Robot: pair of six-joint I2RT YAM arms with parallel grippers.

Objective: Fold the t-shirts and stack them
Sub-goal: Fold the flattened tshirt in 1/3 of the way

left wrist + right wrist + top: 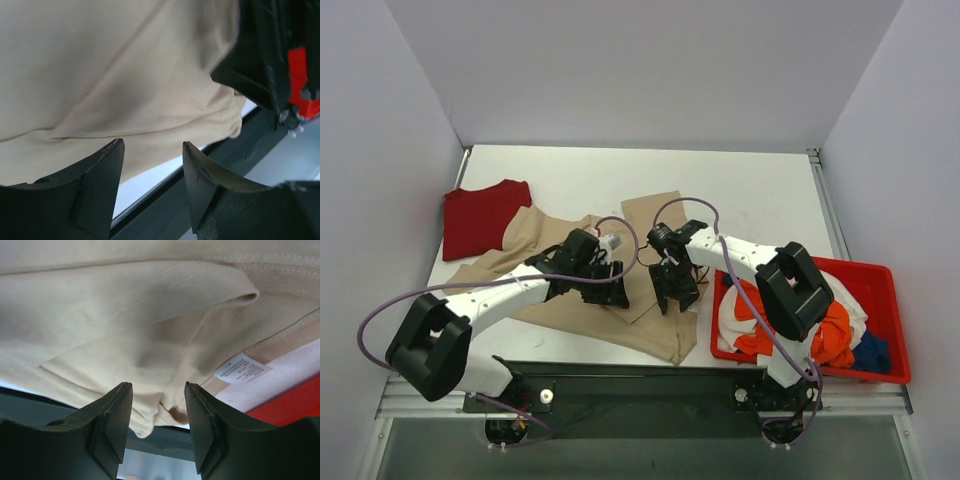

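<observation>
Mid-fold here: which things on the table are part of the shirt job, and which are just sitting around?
Job:
- beige t-shirt, mid-table
- dark red t-shirt, far left
- orange t-shirt, white t-shirt and blue t-shirt, heaped in the red plastic bin

Just lying about:
- the red plastic bin itself

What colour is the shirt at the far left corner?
That shirt is dark red; the top view shows it best.
</observation>
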